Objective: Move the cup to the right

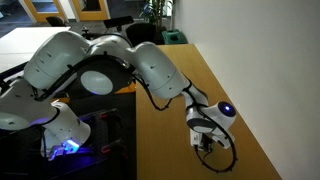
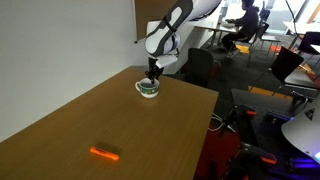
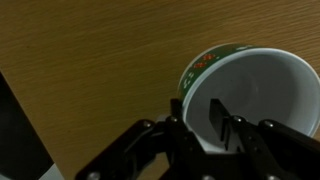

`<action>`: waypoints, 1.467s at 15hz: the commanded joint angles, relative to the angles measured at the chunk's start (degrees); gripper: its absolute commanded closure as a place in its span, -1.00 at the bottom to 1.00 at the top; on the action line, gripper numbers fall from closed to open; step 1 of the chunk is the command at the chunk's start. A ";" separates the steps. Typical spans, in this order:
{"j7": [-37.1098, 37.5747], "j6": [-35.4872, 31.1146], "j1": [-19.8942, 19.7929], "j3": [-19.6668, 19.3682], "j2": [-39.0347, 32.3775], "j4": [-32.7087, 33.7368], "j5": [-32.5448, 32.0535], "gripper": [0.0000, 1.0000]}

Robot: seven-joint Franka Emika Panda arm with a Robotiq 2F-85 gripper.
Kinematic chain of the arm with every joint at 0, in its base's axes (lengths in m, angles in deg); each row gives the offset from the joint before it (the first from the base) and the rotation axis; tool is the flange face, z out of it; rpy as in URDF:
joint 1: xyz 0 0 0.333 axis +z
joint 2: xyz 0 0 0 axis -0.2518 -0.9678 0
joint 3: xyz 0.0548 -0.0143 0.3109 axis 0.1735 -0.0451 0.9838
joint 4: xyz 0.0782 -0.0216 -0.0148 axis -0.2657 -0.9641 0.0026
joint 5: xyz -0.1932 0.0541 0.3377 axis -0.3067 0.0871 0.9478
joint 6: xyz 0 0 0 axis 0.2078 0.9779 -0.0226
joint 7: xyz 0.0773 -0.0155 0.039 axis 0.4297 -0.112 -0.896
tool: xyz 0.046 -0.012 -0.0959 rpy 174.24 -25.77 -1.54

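In an exterior view, the brown wooden table (image 2: 100, 115) bears a white, green-banded cup (image 2: 148, 89) toward its 1 o'clock end and, well apart, a small orange object (image 2: 104, 154) toward 7 o'clock.

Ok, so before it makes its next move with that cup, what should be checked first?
1. Tool lined up on the cup: ok. The wrist view shows one finger inside the cup and the other outside the rim.
2. Tool clamped on the cup's wall: not yet.
3. Cup upright on the table: ok in an exterior view.
4. Cup empty: ok as far as it shows. The white inside looks bare, though the finger hides part of it.
5. Orange object out of the way: ok. It lies far from the cup.
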 commanded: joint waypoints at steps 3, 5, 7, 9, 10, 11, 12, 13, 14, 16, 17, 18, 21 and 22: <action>3.81 -4.86 4.63 -2.37 5.85 -8.98 -0.91 0.01; 5.39 -5.89 6.24 -3.32 7.58 -11.89 -1.18 -0.11; 7.26 -7.01 7.97 -4.47 9.63 -15.21 -1.50 -0.09; 8.97 -8.31 9.59 -5.64 11.64 -18.36 -1.89 0.00; 10.30 -9.21 10.65 -6.50 12.61 -19.89 -2.21 0.05; 11.44 -9.86 11.79 -7.32 14.09 -21.86 -2.71 0.05; 12.56 -10.74 12.78 -8.16 14.88 -23.17 -3.39 0.09; 13.68 -11.56 13.93 -9.04 16.11 -24.84 -4.20 0.06; 15.19 -12.52 15.54 -10.08 17.65 -26.93 -5.19 0.03; 17.51 -14.03 18.48 -12.05 19.92 -29.98 -7.57 -0.13; 18.26 -14.44 19.94 -12.80 21.06 -31.40 -8.94 -0.28; 19.50 -14.77 21.65 -13.84 22.12 -32.65 -10.58 -0.38; 22.48 -15.11 26.39 -15.76 25.06 -35.71 -15.68 -0.95; 23.33 -14.89 27.52 -15.99 25.91 -36.35 -17.27 -1.00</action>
